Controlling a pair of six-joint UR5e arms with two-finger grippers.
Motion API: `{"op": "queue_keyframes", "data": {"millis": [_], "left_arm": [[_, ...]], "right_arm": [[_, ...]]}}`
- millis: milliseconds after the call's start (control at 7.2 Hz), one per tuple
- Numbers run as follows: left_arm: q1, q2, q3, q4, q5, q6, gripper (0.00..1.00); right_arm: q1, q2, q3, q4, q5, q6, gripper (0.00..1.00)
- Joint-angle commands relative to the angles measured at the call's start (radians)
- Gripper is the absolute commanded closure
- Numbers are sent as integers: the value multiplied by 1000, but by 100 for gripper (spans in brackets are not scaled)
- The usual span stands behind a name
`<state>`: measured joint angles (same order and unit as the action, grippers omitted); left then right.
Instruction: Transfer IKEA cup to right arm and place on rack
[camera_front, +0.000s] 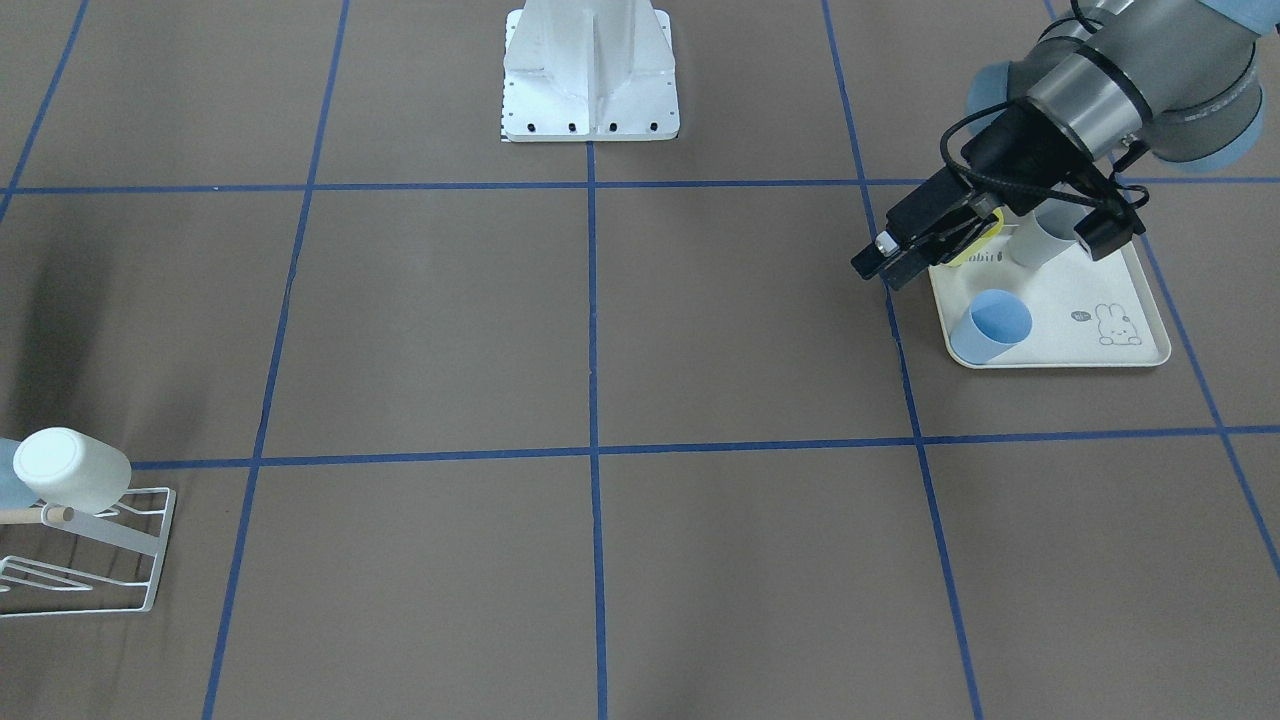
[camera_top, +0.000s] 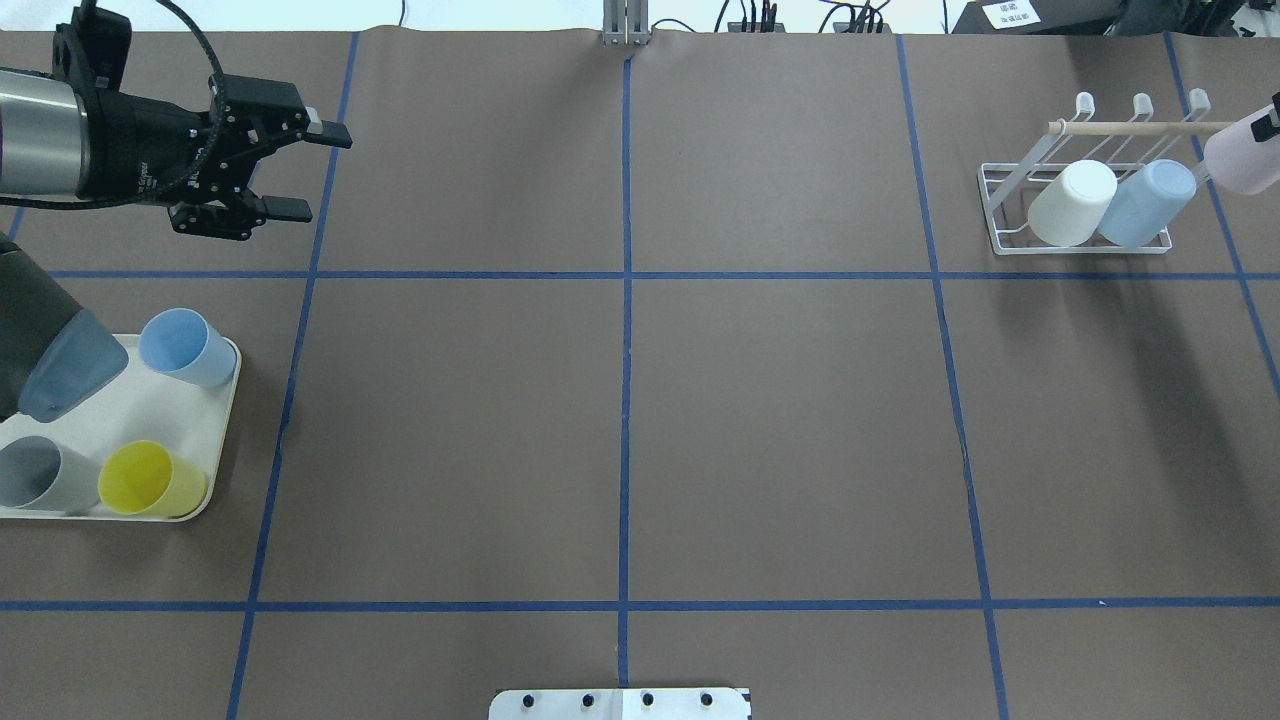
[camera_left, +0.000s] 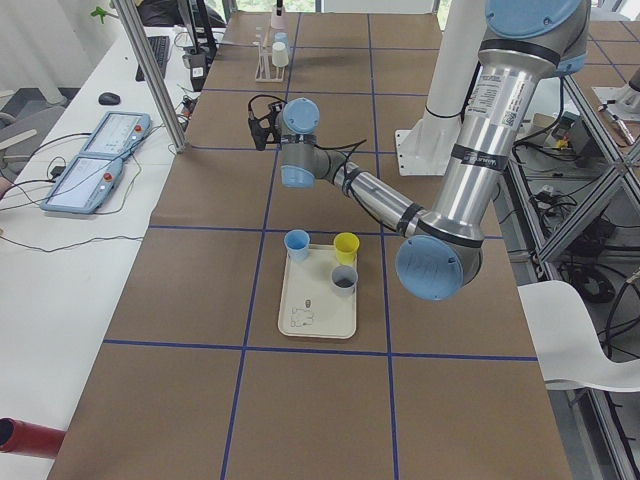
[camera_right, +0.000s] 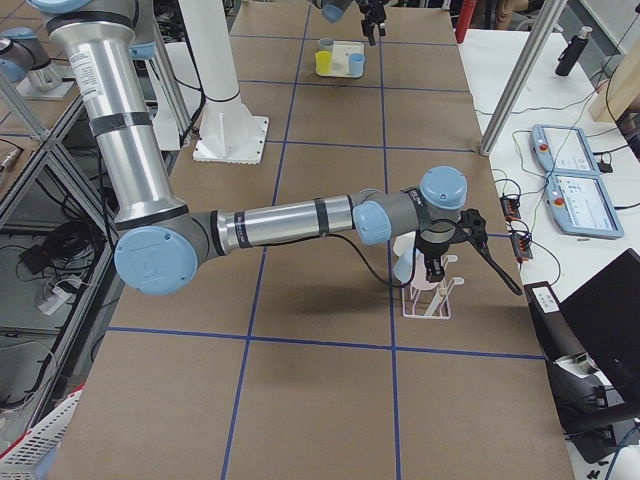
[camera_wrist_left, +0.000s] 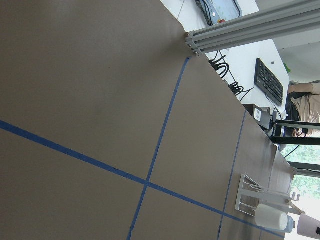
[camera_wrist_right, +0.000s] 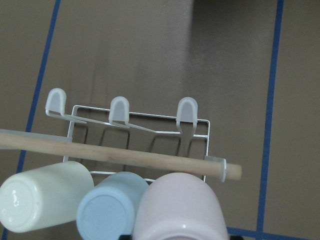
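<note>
Two cups, white (camera_top: 1072, 203) and blue (camera_top: 1147, 203), sit on the rack (camera_top: 1080, 250) near the surface's (camera_top: 640, 420) far right corner. The right pincer (camera_right: 432, 268) grips a pink cup (camera_top: 1243, 152) just beside them. The left pincer (camera_top: 315, 170) hangs open near the far left corner, with wide brown surface between the two.

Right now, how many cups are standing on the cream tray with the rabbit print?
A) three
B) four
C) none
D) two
A: the overhead view shows three cups on the tray, namely a blue cup, a yellow cup and a grey cup, all upright with the open side up.
</note>
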<state>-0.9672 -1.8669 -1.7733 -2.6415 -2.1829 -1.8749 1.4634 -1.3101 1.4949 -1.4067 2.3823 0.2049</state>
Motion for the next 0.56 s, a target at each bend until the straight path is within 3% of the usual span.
{"op": "queue_keyframes", "data": {"millis": [0, 416], "left_arm": [[-1, 0, -3, 0, 0, -1, 0], [-1, 2, -2, 0, 2, -1, 0]], "right_arm": [[0, -6, -5, 0, 0, 1, 82], [-21, -12, -22, 2, -12, -6, 82]]}}
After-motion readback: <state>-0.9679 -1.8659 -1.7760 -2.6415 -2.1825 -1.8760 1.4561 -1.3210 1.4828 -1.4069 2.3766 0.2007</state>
